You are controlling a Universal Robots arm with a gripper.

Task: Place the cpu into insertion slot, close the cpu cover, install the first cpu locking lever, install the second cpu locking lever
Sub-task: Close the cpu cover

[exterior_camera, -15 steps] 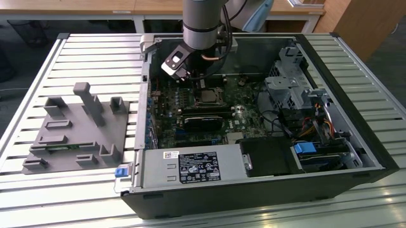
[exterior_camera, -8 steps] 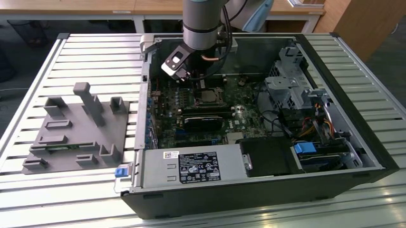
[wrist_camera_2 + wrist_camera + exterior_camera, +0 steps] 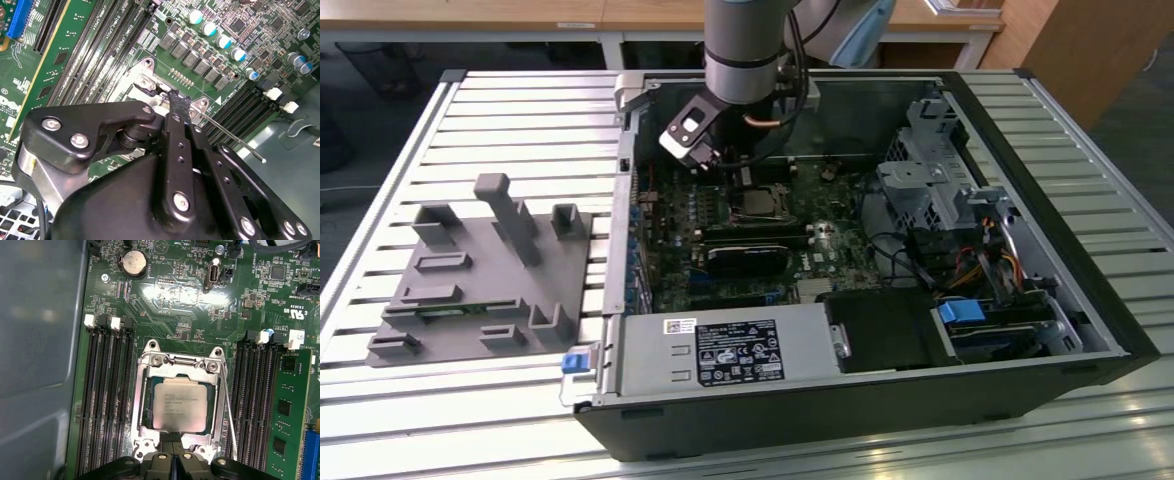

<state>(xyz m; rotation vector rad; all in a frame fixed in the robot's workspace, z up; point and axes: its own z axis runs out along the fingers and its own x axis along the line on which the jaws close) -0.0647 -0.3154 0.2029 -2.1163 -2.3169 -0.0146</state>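
While the grey robot arm (image 3: 744, 45) reaches down into an open black desktop computer case (image 3: 1067, 260) lying on a slatted metal table (image 3: 494, 110), its black two-fingered gripper (image 3: 174, 436) sits low at one edge of the processor socket on the green circuit board (image 3: 200, 300). In both wrist views the black fingertips (image 3: 178, 104) are pressed together with nothing visible between them. Their ends touch or almost touch the socket's metal edge; I cannot tell which. The small square cpu with a silvery-tan metal top (image 3: 179, 404) lies flat inside the dark square insertion slot (image 3: 148, 410). The thin silver cpu cover, a frame plate with a square window (image 3: 180, 361), lies down around the chip, so placing and covering look done. A thin silver wire locking lever (image 3: 229, 415) runs along one side of the socket, between it and a bank of long black memory slots (image 3: 255, 400). In the second wrist view its free end sticks out over those slots, so it seems unlatched. A second lever I cannot make out clearly. Both lever steps appear to remain
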